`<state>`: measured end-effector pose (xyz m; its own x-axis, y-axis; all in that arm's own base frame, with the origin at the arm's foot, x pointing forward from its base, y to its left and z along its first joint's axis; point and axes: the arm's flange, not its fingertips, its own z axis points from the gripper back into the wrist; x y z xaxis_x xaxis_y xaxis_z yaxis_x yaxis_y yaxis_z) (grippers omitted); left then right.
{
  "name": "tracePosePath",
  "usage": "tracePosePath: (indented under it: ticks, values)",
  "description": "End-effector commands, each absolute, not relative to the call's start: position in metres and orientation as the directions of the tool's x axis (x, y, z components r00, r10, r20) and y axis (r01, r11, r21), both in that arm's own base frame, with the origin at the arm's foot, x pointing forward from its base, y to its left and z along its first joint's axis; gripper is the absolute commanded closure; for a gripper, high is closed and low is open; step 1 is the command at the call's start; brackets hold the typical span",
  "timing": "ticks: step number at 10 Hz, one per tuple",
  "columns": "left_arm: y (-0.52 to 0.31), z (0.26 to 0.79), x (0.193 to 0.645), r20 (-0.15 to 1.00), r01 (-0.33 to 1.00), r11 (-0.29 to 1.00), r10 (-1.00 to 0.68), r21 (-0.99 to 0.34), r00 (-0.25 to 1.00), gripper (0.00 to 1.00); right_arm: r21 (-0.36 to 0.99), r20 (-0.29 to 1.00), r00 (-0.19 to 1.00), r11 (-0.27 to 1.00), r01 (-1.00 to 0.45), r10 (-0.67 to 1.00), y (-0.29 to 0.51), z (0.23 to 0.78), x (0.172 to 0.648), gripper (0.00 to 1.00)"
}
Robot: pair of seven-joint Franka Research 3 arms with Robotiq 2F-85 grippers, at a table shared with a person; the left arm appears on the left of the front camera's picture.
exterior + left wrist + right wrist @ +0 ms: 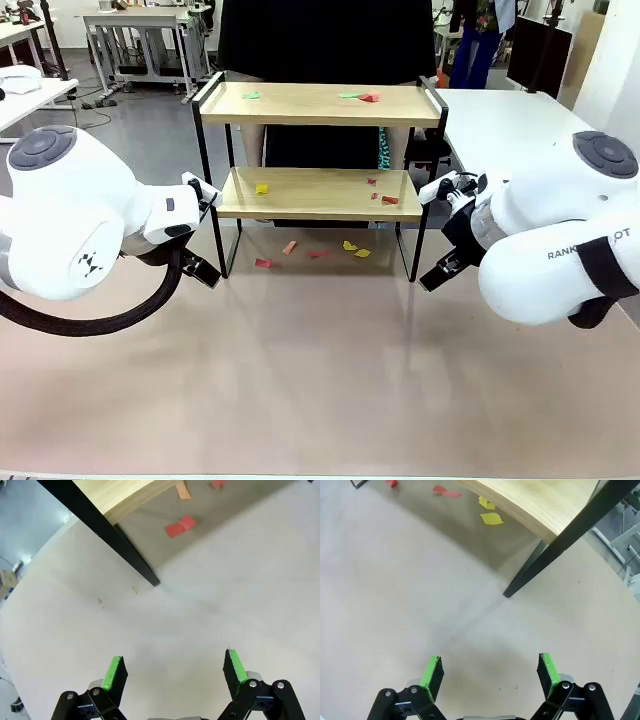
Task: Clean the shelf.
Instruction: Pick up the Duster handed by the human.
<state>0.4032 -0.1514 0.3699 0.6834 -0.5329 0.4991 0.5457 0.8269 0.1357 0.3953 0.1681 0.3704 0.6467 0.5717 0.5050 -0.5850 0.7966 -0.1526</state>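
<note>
Bright, even indoor light, no glare; soft shadow under shelf; wrist views fisheye-bent at edges; bkgd slightly soft.

shelf: mid table | paper scraps: on shelf, under it | left gripper, right gripper: flanking shelf

Left arm: we see rounded white shells, a grey round cap, a small black mark, and a black cable looping beneath.
Right arm: white too; we read grey lettering beside a black strap.
Left hand: black links, silver screws, green pads.
Right hand: we find the same.
</note>
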Motion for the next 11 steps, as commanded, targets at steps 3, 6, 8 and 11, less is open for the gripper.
tracePosePath:
  ticks: [3,6,8,11]
  values:
    - [-0.151,0.370,0.403,0.499,0.546,0.827,-0.533,0.136,0.683,0.00,-0.153,0.505,0.647,0.797,-0.585,0.572,0.168,0.370,0.395,0.00]
    - [-0.151,0.370,0.403,0.499,0.546,0.827,-0.533,0.136,0.683,0.00,-0.153,0.505,0.647,0.797,-0.585,0.572,0.168,0.370,0.395,0.00]
    - [-0.151,0.370,0.403,0.499,0.546,0.827,-0.533,0.136,0.683,0.00,-0.153,0.505,0.647,0.797,-0.585,0.572,0.168,0.370,0.395,0.00]
    - [-0.146,0.392,0.410,0.529,0.565,0.818,-0.529,0.109,0.663,0.00,-0.094,0.526,0.653,0.800,-0.593,0.546,0.161,0.393,0.408,0.00]
